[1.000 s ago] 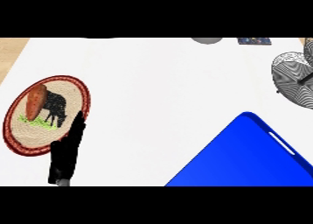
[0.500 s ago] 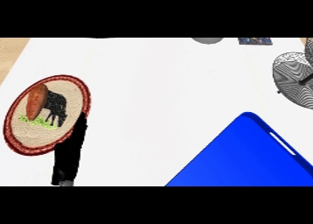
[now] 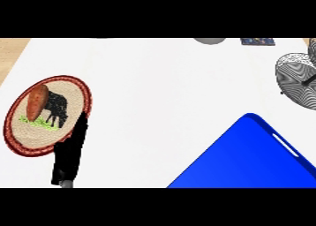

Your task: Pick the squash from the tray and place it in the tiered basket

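Observation:
An orange-brown elongated vegetable (image 3: 37, 102) lies on the left part of a round woven plate (image 3: 77, 90) with a red rim and a black cow picture, at the counter's left. My left hand (image 3: 72, 148) stands edge-on at the plate's lower right rim, fingers straight and pointing away, holding nothing, a short way right of the vegetable. A blue tray (image 3: 252, 154) fills the lower right, and its visible part carries nothing. The tiered basket (image 3: 302, 84), black-and-white striped, stands at the right edge. My right hand does not show.
A grey rounded object (image 3: 209, 40) and a dark patterned item (image 3: 258, 41) sit at the counter's far edge. White counter top stretches between plate, tray and basket. The wooden floor shows past the counter's left edge.
My left hand has crept slightly forward along the plate's right rim. The vegetable, tray and basket keep their places.

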Motion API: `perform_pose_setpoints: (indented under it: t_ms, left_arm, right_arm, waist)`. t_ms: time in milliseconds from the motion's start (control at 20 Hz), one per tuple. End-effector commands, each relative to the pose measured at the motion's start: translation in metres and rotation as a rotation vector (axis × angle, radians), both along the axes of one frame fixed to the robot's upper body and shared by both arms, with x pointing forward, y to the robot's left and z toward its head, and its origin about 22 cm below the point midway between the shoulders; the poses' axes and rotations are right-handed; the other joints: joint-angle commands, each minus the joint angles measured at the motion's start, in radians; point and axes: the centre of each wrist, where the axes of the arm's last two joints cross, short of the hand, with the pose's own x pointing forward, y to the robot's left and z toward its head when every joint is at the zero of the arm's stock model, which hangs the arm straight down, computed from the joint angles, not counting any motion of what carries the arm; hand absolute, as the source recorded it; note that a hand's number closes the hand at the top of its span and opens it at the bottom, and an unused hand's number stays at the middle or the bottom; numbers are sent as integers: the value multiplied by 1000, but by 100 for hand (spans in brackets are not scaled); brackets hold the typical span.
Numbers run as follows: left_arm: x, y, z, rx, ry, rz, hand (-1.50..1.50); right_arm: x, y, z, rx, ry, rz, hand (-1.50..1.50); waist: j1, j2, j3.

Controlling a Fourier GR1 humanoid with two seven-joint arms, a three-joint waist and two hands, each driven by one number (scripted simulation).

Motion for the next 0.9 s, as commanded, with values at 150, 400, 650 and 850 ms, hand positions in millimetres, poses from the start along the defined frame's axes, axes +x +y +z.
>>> perform_pose_setpoints:
  t_ms: [150, 400, 650, 850]
  left_arm:
    - [-7, 2, -8, -6, 31, 13, 0]
    - [-10, 12, -14, 2, 27, -3, 0]
    - [-5, -9, -8, -10, 27, 10, 0]
    - [-9, 18, -11, 15, 32, 32, 0]
  right_arm:
    - [8, 2, -22, 205, -250, 29, -150]
    - [-2, -14, -28, 234, -462, 6, -150]
    - [-15, -25, -11, 95, -611, -93, -150]
    - [-42, -55, 14, 3, -675, -292, -150]
  waist:
    - [3, 6, 0]
    - [-1, 7, 0]
    - [-20, -1, -1]
    - [-25, -2, -2]
